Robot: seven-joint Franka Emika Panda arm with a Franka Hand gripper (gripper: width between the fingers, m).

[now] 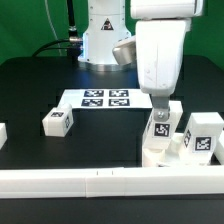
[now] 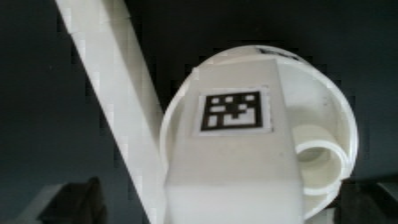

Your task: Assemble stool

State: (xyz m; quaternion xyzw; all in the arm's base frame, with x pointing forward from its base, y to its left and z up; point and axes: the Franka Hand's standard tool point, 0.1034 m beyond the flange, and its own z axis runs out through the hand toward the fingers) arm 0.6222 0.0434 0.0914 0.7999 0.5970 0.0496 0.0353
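Note:
The stool's round white seat [image 1: 152, 152] lies against the front rail, and a white leg [image 1: 160, 128] with a black-and-white tag stands upright on it. My gripper [image 1: 160, 108] hangs straight over that leg, open. In the wrist view the tagged leg [image 2: 231, 115] rises from the seat [image 2: 329, 105] between my dark fingers [image 2: 71, 202], with a gap on each side. My gripper [image 2: 222, 208] holds nothing. One empty socket [image 2: 322, 160] shows beside the leg. A second leg [image 1: 204, 135] stands at the exterior view's right and a third [image 1: 57, 121] lies at its left.
The marker board [image 1: 105, 99] lies flat behind the parts, in front of the robot's base. A long white rail [image 1: 100, 181] runs along the front and shows in the wrist view as a slanted bar [image 2: 111, 80]. Another white piece [image 1: 3, 132] sits at the left edge.

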